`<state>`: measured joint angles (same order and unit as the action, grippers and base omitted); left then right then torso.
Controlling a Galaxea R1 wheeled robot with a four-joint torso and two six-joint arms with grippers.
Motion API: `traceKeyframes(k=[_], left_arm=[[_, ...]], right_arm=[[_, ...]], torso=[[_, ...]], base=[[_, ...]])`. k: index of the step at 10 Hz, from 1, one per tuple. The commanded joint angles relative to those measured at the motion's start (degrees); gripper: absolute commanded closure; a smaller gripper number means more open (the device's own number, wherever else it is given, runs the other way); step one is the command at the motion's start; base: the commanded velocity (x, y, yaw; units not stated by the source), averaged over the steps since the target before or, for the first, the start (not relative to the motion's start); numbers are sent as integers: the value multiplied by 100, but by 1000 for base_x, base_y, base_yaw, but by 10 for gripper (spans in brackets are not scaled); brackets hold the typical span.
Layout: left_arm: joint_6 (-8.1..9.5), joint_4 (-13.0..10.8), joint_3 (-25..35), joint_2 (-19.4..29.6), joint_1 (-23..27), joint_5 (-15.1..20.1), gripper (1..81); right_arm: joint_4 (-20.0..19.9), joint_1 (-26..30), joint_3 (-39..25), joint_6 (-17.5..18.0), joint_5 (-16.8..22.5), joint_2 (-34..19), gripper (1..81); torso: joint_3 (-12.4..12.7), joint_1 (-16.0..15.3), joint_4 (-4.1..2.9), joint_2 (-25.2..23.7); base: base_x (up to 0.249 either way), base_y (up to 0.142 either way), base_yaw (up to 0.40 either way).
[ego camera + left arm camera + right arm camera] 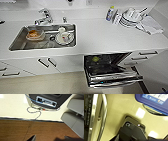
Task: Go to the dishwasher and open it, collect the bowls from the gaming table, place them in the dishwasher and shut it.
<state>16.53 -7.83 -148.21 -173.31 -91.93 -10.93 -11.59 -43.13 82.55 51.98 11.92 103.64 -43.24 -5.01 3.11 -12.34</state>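
Head view: dishwasher (110,72) ajar, yellow-green bowl (95,59) inside; right wrist: its steel bar handle (104,116); my fingers' state unreadable.

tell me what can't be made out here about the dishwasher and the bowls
- Dishwasher, head view: door partly lowered; the dark interior hides most of the rack.
- Yellow-green bowl, head view: a small blurred patch inside; upright or tipped, cannot tell.
- Blue bowl: cannot be made out in that dark interior.
- Bar handle, right wrist view: cut off by the picture's edge.

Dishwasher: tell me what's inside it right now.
The dishwasher is partly open. A yellow-green bowl sits in its dark interior. The rest is hidden in shadow and behind the door, so other contents cannot be made out.
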Motion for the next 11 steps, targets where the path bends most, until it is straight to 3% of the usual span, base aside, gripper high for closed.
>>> traceKeyframes(k=[1,7,11], left_arm=[[34,53,47,7,-286,513,10],[96,53,47,77,-243,513,10],[96,88,47,121,-234,513,10]], right_arm=[[-588,-165,119,31,346,44,10],[-1344,-878,989,31,337,836,10],[-1495,-773,1761,6,399,1616,10]], torso=[[0,-369,0,-573],[5,-1126,0,-1790],[11,-1646,0,-2625]], base=[[0,0,0],[0,0,0],[0,0,0]])
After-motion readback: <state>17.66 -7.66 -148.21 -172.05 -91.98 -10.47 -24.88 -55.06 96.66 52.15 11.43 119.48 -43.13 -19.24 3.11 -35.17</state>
